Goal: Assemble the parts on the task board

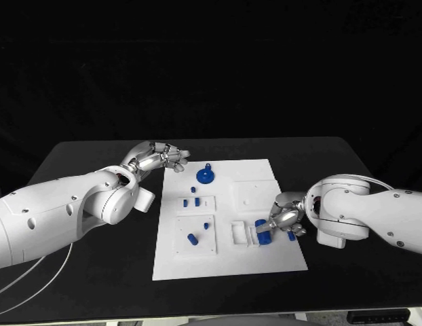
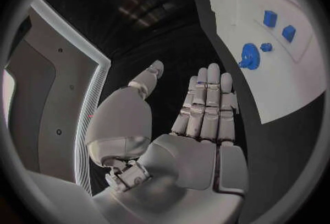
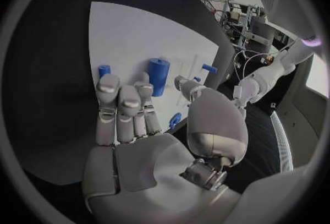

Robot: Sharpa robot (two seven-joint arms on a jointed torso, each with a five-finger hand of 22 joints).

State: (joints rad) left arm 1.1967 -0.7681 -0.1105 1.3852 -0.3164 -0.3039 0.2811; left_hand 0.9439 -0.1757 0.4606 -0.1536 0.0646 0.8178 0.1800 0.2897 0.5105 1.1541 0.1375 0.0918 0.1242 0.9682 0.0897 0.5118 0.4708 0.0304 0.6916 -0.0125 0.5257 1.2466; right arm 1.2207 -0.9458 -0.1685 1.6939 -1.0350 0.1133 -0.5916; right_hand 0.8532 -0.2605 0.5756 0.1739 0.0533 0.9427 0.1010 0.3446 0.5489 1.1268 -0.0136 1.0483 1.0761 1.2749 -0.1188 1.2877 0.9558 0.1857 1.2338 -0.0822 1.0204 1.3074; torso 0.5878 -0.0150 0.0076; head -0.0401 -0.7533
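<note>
R hand (image 1: 281, 223) over board (image 1: 260, 265) edge, L hand (image 1: 158, 158) beside

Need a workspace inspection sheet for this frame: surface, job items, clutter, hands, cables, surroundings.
Surface: black table, white task board lying in the middle.
Job's things: round blue part at the board's far end; small blue parts mid-board; blue cylinder near the right hand.
Clutter: nothing seen on the table off the board.
Hands: left hand open, fingers extended, beside the board's far left corner, holding nothing. Right hand over the board's right edge among blue parts; it holds none.
Cables: thin white cable looping below the left arm.
Surroundings: dark backdrop behind the table.
</note>
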